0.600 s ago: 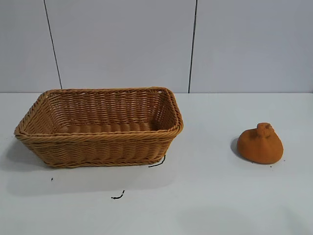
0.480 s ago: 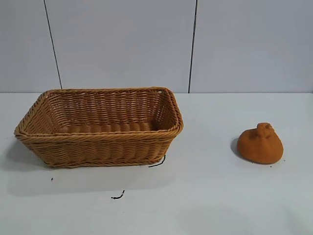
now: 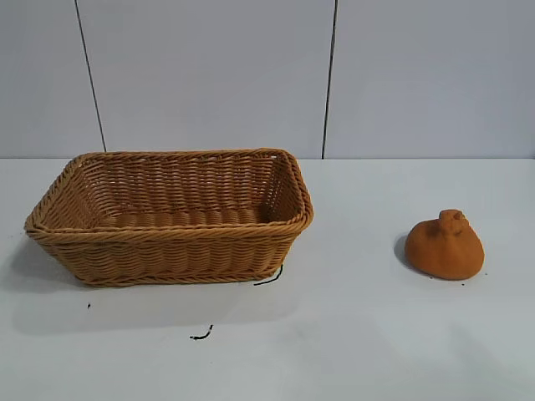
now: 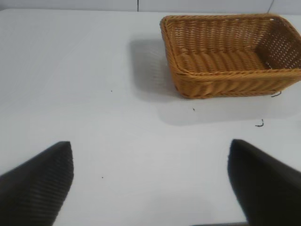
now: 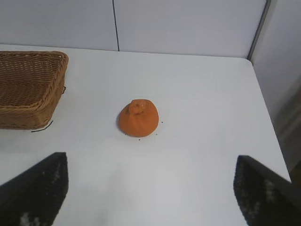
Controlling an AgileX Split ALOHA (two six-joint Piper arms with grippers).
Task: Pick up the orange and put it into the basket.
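The orange (image 3: 445, 245), a dull-orange dome with a knobby bump on top, sits on the white table at the right. It also shows in the right wrist view (image 5: 138, 118). The tan wicker basket (image 3: 172, 236) stands at the left, empty; it also shows in the left wrist view (image 4: 225, 82) and partly in the right wrist view (image 5: 28, 101). Neither gripper shows in the exterior view. My right gripper (image 5: 151, 181) is open and empty, well short of the orange. My left gripper (image 4: 151, 172) is open and empty over bare table, away from the basket.
Small black thread scraps (image 3: 201, 335) lie on the table in front of the basket, one at its front corner (image 3: 269, 277). A grey panelled wall (image 3: 326, 75) stands behind the table. The table's right edge (image 5: 265, 113) shows in the right wrist view.
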